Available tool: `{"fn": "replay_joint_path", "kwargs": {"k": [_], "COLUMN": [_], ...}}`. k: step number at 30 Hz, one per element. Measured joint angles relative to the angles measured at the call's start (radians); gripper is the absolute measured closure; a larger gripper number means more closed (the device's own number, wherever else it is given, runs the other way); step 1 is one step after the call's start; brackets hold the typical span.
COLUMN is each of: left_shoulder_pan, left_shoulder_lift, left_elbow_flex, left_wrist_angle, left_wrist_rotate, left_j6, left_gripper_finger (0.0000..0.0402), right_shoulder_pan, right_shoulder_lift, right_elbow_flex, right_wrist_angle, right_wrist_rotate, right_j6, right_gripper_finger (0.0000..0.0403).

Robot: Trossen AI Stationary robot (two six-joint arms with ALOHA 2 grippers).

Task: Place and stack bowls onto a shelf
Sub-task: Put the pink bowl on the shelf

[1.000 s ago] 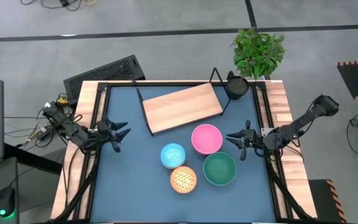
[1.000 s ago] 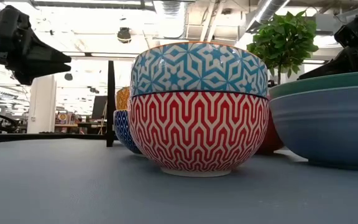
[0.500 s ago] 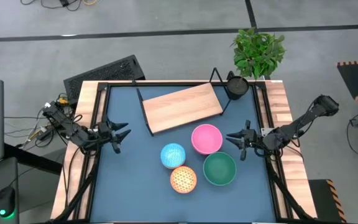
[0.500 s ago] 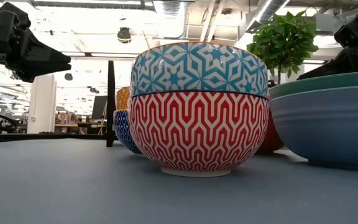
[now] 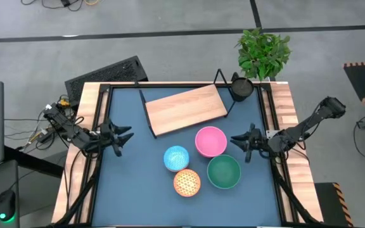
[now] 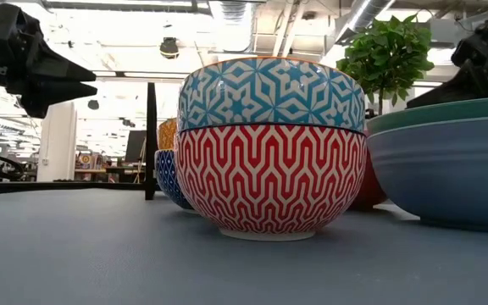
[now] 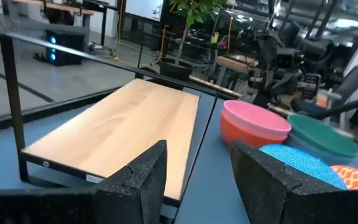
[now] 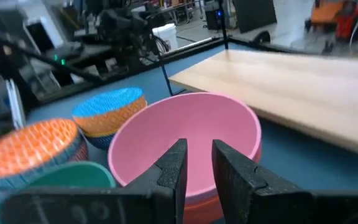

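The shelf, a light-wood board on a black wire frame, lies at the far middle of the blue mat. Nearer stand the bowls: pink, light blue, orange-patterned and green. Each one sits nested in another bowl. My left gripper hovers open at the mat's left edge, level, pointing at the shelf. My right gripper hovers at the right edge, narrowly open with nothing between its fingers. It sits just short of the pink bowl.
A black pot stands by the shelf's far right corner, with a green plant behind it. Black frame rails run along the mat's edges. Bare mat lies near and to the left of the bowls.
My right gripper has rolled a little about its own pointing line without shifting place. My left gripper has barely moved. The bowls and the shelf have stayed where they were.
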Motion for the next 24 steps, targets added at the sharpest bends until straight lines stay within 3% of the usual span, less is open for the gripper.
{"fn": "replay_joint_path", "kwargs": {"k": [5,13,21,24], "left_shoulder_pan": [0.000,0.000,0.000,0.000], "left_shoulder_lift": [0.000,0.000,0.000,0.000], "left_elbow_flex": [0.000,0.000,0.000,0.000], "left_wrist_angle": [0.000,0.000,0.019,0.075], "left_wrist_rotate": [0.015,0.016,0.021,0.072], "left_j6": [-0.114,-0.121,-0.183,-0.186], "left_gripper_finger": [0.0239,0.0239,0.0239,0.0239], "right_shoulder_pan": [-0.014,-0.060,-0.071,-0.077], "right_shoulder_lift": [0.000,0.000,0.000,-0.001], "right_elbow_flex": [0.000,0.007,0.012,0.014], "right_wrist_angle": [0.001,0.007,0.023,0.085], "right_wrist_rotate": [0.009,0.024,0.024,0.024], "right_j6": [0.020,0.138,0.141,0.133], "right_gripper_finger": [0.0300,0.0300,0.0300,0.0300]}}
